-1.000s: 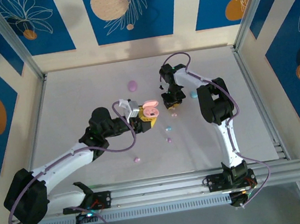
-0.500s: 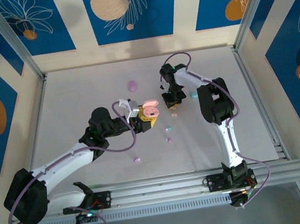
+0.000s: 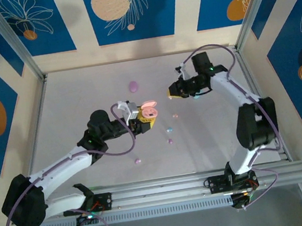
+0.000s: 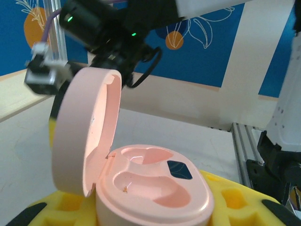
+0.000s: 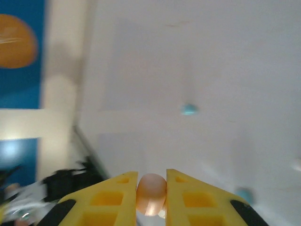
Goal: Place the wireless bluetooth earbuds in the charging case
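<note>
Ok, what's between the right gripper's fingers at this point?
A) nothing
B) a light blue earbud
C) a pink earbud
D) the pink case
C: in the right wrist view, a pink earbud sits pinched between the yellow fingers of the right gripper.

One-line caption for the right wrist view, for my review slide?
Right hand pinching a pink earbud above the white table.
</note>
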{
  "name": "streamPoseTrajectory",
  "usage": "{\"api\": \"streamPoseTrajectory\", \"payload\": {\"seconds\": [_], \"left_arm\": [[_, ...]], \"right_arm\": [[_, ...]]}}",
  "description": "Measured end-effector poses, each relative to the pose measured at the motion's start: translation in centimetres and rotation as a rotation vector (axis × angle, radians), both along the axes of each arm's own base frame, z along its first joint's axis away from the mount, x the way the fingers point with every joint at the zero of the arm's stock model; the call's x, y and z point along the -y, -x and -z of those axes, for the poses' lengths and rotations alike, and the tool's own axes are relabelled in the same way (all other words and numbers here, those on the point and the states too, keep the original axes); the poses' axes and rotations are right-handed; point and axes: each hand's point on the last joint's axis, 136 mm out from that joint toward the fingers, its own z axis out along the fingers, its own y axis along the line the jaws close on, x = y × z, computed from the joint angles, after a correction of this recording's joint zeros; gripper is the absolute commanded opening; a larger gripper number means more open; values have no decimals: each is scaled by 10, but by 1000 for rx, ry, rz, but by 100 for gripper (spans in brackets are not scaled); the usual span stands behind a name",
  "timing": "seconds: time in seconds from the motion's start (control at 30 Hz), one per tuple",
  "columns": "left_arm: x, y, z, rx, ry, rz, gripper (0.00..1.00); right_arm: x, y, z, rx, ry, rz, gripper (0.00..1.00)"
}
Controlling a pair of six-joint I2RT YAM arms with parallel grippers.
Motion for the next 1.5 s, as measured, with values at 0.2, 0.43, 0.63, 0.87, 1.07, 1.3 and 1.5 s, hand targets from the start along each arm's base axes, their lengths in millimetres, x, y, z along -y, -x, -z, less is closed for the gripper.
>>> {"api": "streamPoseTrajectory", "payload": {"seconds": [0.2,0.43,0.63,0.87,1.07,1.3,1.5], "left_arm": [[-8,-9,1,18,-14,-39,25],[-14,-17,6,22,-32,-70,25],[-15,-18,10,27,-41,-76,25],[-14,-20,15,23,-51,-75,26],[-11,-22,19,27,-55,-69,26],[-9,-23,14,66,-23,-63,25],[-6,-18,4,111,15,-28,25]], "right_arm": [[-18,41,-32,-82,-326,-127,20],[-20,63,-65,-125,-457,-222,21],[-23,71,-84,-147,-478,-235,21],[-30,76,-78,-232,-467,-201,21],[-32,84,-81,-253,-461,-173,21],[-34,103,-93,-235,-468,-187,21],[-35,128,-113,-139,-485,-273,21]]}}
